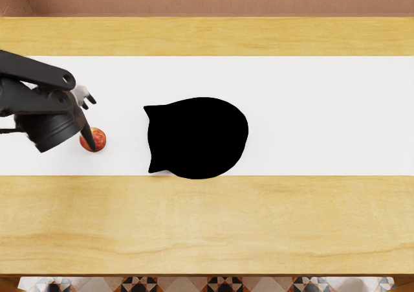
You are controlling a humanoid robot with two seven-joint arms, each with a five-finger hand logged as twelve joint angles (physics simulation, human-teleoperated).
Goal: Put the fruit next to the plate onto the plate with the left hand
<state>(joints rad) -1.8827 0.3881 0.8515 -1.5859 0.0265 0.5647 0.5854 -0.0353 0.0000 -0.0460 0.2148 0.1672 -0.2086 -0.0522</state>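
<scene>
The fruit (97,138) is small, round and red. It lies on the white cloth (310,111) near the left end, with open cloth between it and the black plate (197,138) to its right. That plate is flat, with two small points on its left side, and sits near the middle of the cloth. The stretch from fruit to plate is bare, and so is the cloth to the right of the plate. The cloth's near edge runs just below the fruit and the plate's lower rim; past it is a broad band of bare wooden table (207,221). A narrower wooden band runs along the far side.

My left hand (79,111) comes in from the left edge and hangs over the fruit's left side. My fingers (87,98) are loose and spread, grasping nothing. The pale ones with dark tips point away on the far side, clear of the fruit. One dark finger reaches down across the fruit's left edge, covering part of it. I cannot tell whether it touches.
</scene>
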